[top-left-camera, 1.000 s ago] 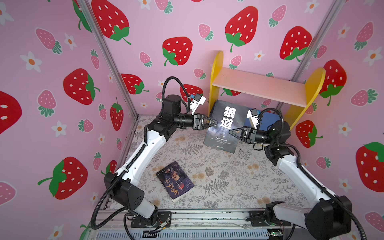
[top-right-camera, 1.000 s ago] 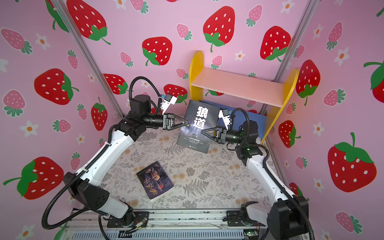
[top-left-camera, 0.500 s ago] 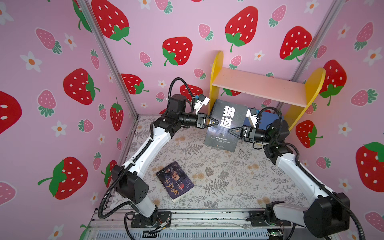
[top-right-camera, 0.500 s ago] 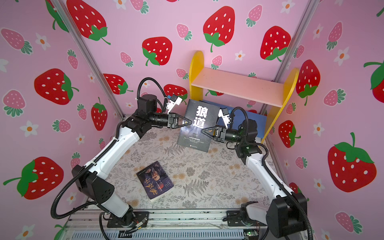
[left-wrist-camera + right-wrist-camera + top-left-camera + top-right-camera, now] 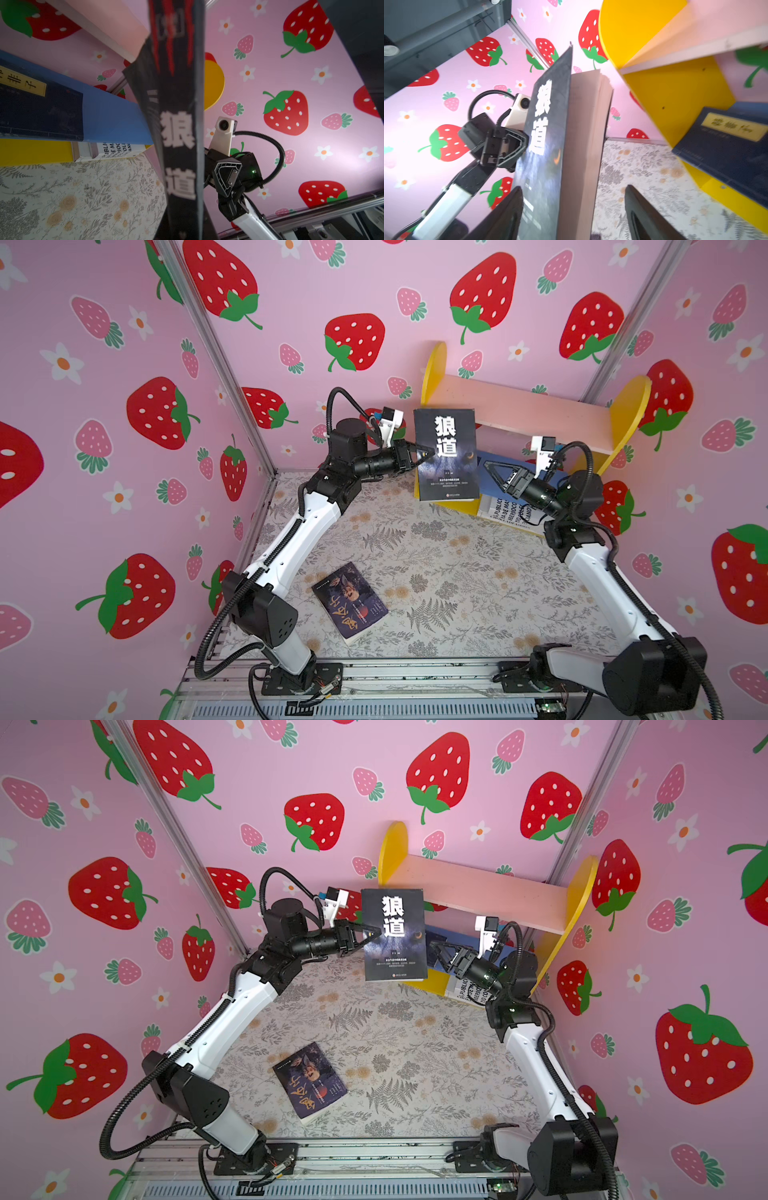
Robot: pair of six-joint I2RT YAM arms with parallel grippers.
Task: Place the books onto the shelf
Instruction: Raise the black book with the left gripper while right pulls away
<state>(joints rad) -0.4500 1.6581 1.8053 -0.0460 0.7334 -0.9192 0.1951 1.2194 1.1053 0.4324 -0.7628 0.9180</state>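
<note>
One glossy dark paperback (image 5: pixel 349 601) lies flat on the fern-printed mat (image 5: pixel 457 568), well apart from both arms. Farther in, the left gripper (image 5: pixel 429 453) has its black fingers pressed onto the spine edge of a second dark book (image 5: pixel 451 477) with big white characters, holding it upright in the air. The right gripper (image 5: pixel 491 472) is spread wide. In the right wrist view the book's pale page edge sits between its fingers (image 5: pixel 643 214), and I cannot tell whether they touch. Behind stands the shelf (image 5: pixel 540 410), with rounded yellow side panels and a pink upper board. Its yellow lower board carries a navy book (image 5: pixel 41 112) on a large blue one, and a white book (image 5: pixel 116 148) sits beneath.
</note>
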